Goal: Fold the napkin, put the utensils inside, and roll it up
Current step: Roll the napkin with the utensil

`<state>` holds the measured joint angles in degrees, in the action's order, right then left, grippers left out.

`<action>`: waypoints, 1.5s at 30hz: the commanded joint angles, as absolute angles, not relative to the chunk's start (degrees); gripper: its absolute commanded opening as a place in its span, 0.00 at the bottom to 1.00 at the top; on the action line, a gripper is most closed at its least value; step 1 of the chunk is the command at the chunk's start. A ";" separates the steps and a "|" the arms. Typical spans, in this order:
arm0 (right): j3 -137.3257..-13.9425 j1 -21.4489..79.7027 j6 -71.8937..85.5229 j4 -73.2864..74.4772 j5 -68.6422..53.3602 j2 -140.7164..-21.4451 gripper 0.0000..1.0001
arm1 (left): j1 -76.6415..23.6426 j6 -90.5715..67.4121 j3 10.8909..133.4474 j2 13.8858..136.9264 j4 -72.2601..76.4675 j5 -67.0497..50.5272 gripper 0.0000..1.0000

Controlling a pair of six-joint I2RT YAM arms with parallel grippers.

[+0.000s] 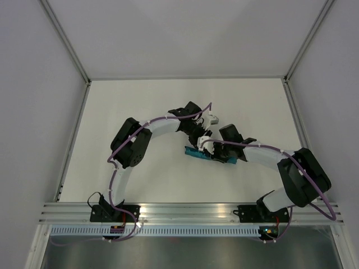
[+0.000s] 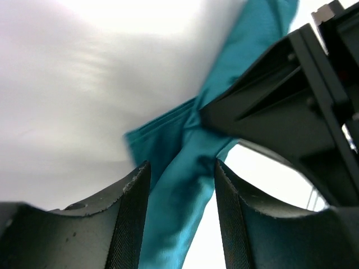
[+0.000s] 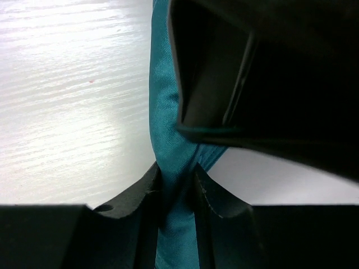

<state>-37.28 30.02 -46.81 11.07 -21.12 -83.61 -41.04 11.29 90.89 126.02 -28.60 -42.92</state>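
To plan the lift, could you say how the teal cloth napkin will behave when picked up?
The teal cloth napkin looks floppy: it bunches into folds between the right fingers. Its sheen suggests it may slip.

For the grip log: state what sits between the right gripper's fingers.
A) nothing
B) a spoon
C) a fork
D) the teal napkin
D: in the right wrist view the right gripper has its fingers pressed in on a bunched strip of the teal napkin.
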 commanded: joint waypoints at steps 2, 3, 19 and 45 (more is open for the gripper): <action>-41.82 26.72 -45.18 18.89 -24.95 -88.05 0.33 | -37.97 6.07 89.04 119.80 -24.36 -31.66 0.54; -42.44 26.28 -45.18 20.29 -25.48 -88.50 0.32 | -37.79 5.46 88.60 119.10 -23.82 -30.68 0.54; -52.91 20.39 -36.05 26.02 -29.01 -99.40 0.32 | -37.00 -5.27 76.03 106.53 -13.19 -24.96 0.55; -69.60 8.09 -2.03 20.21 -21.00 -117.59 0.29 | -37.00 -8.79 68.55 97.38 -11.16 -28.65 0.55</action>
